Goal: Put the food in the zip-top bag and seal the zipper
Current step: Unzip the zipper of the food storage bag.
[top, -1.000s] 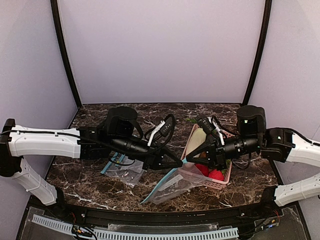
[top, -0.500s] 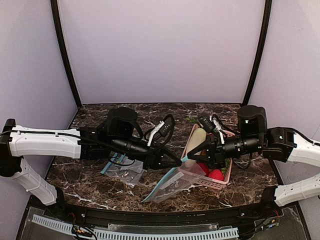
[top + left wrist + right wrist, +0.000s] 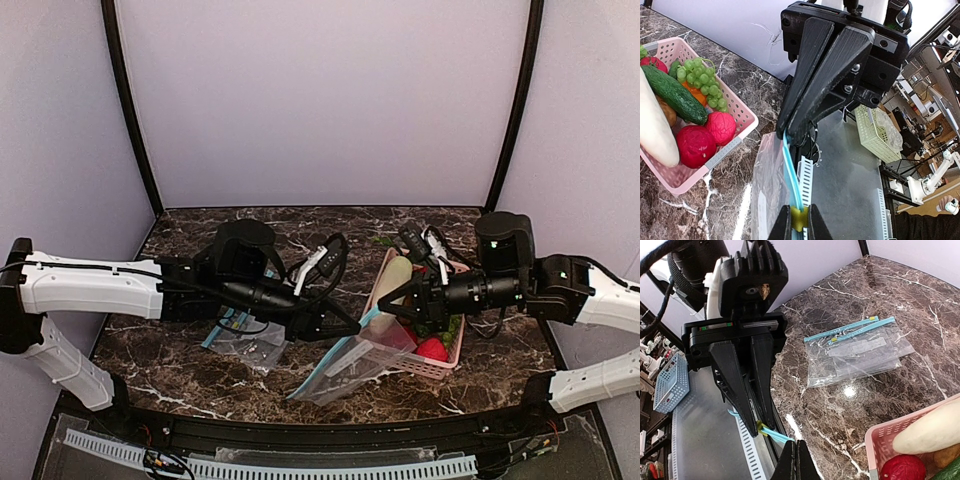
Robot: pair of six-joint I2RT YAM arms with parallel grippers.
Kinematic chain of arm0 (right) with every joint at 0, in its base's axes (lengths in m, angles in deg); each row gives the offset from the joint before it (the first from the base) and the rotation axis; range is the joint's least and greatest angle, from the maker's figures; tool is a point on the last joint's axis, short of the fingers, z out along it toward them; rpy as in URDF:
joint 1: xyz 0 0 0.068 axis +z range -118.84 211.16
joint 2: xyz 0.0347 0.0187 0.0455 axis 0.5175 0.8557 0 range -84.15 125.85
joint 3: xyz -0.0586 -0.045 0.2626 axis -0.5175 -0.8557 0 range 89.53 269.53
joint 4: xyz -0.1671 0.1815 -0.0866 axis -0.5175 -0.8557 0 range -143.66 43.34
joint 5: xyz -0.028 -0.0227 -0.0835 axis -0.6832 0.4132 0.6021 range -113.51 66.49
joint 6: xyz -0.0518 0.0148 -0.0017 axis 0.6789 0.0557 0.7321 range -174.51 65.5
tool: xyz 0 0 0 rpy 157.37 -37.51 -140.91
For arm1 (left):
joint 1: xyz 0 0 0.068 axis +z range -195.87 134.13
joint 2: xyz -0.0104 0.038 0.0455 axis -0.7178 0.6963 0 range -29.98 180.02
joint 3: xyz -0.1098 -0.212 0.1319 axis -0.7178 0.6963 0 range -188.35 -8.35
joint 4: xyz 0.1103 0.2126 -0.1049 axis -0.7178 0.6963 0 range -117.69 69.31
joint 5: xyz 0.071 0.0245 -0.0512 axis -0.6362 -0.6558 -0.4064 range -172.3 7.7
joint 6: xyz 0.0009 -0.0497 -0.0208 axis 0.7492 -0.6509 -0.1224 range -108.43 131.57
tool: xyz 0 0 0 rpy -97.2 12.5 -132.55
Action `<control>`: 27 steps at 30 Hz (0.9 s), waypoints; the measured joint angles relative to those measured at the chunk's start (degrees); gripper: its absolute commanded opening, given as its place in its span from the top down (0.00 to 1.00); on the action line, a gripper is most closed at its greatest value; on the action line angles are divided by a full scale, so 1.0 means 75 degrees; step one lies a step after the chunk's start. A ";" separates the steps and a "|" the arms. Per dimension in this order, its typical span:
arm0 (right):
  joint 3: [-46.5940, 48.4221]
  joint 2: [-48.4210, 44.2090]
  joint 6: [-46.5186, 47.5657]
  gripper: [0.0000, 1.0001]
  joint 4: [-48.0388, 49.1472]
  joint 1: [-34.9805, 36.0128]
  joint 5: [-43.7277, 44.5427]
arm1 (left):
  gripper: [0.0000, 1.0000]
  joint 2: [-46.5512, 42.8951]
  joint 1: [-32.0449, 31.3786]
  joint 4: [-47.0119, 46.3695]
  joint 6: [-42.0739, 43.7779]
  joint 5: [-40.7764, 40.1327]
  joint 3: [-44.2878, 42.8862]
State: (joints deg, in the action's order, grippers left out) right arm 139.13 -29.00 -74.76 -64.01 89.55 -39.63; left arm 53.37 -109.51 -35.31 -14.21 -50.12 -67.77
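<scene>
Dark veined marble tabletop (image 3: 150, 372), lilac walls (image 3: 320, 100) all round, and one clear bag strung between two arms.
Near the middle, the flat, see-through zip-top bag (image 3: 360, 360) slopes up off the table, its light blue zipper (image 3: 791, 170) pulled taut. The left gripper (image 3: 799, 225) is clamped on the zipper's yellow-green slider, and the right gripper (image 3: 796, 460) is pinched tight on the far end. To the right, a pink basket (image 3: 742, 132) holds the cucumber (image 3: 675, 95) and two red-pink fruits (image 3: 695, 146) beside a white radish (image 3: 655, 130). Spare bags (image 3: 860, 352) lie flat at left.
</scene>
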 measured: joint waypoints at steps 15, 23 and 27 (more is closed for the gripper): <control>-0.0003 0.0000 -0.0379 1.00 -0.0105 -0.0015 0.0609 | 0.99 -0.0131 0.0020 -0.0061 -0.0026 -0.0032 0.0353; -0.0026 0.0000 -0.0577 1.00 -0.0111 -0.0152 0.0784 | 0.99 -0.0230 0.0067 -0.0067 -0.0047 -0.0058 0.0504; -0.0044 0.0000 -0.0656 1.00 -0.0111 -0.0286 0.0796 | 0.99 -0.0254 0.0073 -0.0061 -0.0052 -0.0087 0.0551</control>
State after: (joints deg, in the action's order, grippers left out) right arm 138.80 -29.00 -79.67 -64.84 87.41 -33.66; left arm 51.47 -108.96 -35.77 -14.60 -50.77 -63.64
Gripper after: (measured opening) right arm 0.005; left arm 0.086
